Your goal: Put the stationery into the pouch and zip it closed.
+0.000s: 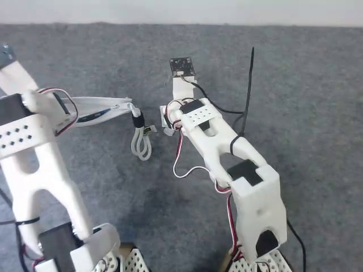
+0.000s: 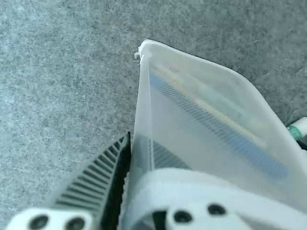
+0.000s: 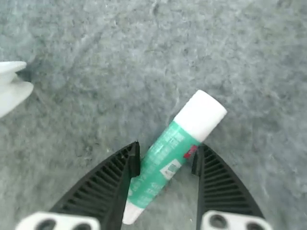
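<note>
pouch [image 2: 201,120]: translucent fine-mesh cloth | glue stick [image 3: 163,163]: smooth glossy plastic | table cover [image 3: 96,57]: rough matt felt-like fabric

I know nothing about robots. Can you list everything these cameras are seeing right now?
Translucent white fabric pouch: one, milky white, one end clamped in the left gripper.
Long thin items inside the pouch: at least two, one blue, one pale; I cannot tell what they are.
White cord loop: one, white, at the pouch's free end, lying on the mat.
Green glue stick with a white cap: one, lying on the mat between the right gripper's fingers.
Grey felt-like mat: one, grey, covering the table.
Left gripper: one, white and black, shut on the pouch.
Right gripper: one, black fingers, open, straddling the glue stick.
</note>
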